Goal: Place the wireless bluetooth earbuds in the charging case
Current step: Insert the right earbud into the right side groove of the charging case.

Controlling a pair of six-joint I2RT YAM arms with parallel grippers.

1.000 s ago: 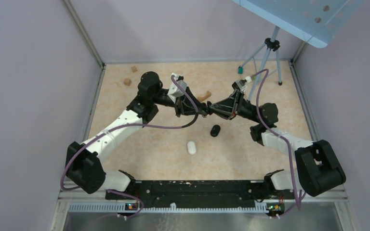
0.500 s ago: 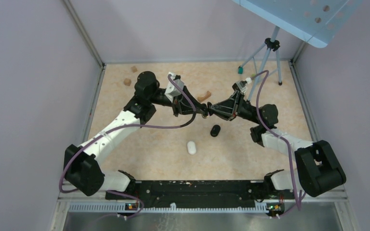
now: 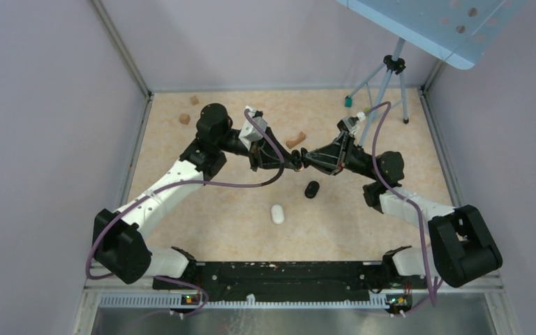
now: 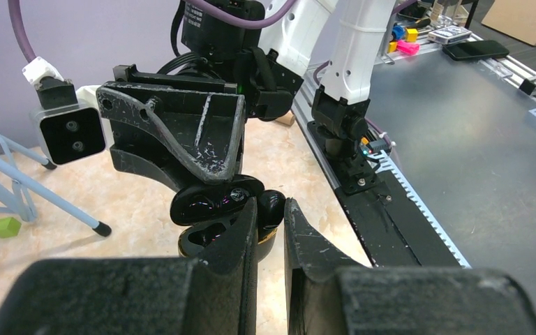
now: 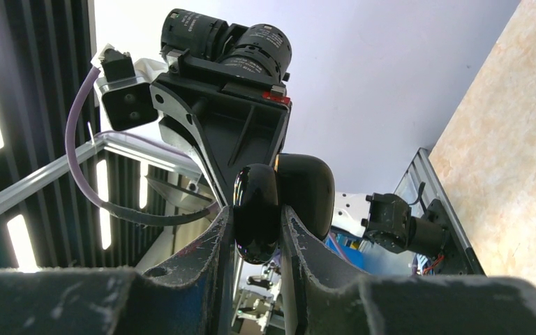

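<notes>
Both grippers meet tip to tip above the middle of the table. My right gripper (image 3: 307,158) (image 5: 255,213) is shut on the glossy lid of an open black charging case (image 4: 209,204) (image 5: 255,202). The case's gold-rimmed base (image 4: 206,239) hangs below the lid. My left gripper (image 3: 292,162) (image 4: 271,209) is shut on a small black earbud (image 4: 273,204), which sits right at the edge of the open case. Whether the earbud touches the case I cannot tell. A black oval piece (image 3: 312,189) lies on the table below the grippers.
A white capsule-shaped item (image 3: 277,213) lies nearer the bases. A brown curved piece (image 3: 295,140), two small wooden blocks (image 3: 184,118) (image 3: 194,100) and a green cube (image 3: 348,102) lie towards the back. A tripod (image 3: 389,77) stands at the back right. Walls close in both sides.
The left arm has shifted slightly, and the meeting point of the two grippers has hardly moved. Both grips are unchanged.
</notes>
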